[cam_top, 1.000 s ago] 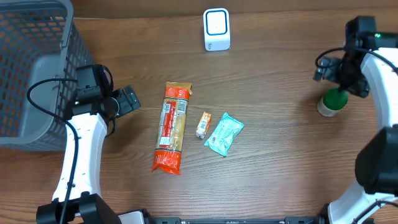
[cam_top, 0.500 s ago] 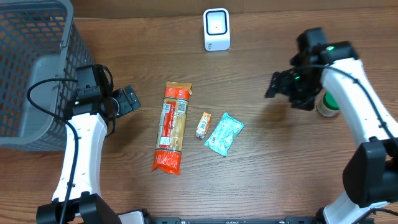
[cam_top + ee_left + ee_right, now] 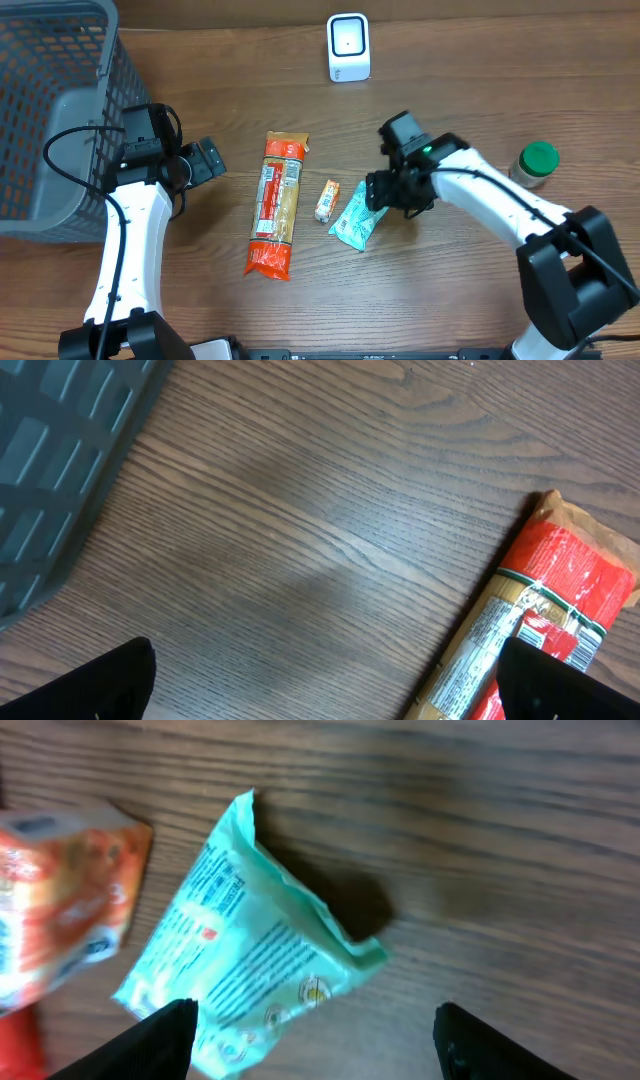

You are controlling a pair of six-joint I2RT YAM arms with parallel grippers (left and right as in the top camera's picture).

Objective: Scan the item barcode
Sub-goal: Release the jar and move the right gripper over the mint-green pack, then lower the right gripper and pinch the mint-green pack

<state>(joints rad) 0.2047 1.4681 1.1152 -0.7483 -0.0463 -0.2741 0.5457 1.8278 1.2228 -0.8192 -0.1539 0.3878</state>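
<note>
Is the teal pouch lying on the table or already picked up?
Lying down: the teal pouch rests on the table, right tool open over it.

Basket (image 3: 50, 110): near the left end effector (image 3: 212, 160), on its left.
Spaghetti pack (image 3: 277, 205): between it and the right end effector (image 3: 376, 195).
Orange box (image 3: 327, 200): just left of the right one.
Green-lidded jar (image 3: 535, 165): well to its right.

Your left gripper (image 3: 205, 160) points to the right, jaws spread wide, holding nothing. Your right arm (image 3: 490, 195) extends inward across the middle; your right gripper (image 3: 380, 190) points downward, jaws parted, clamping nothing.
</note>
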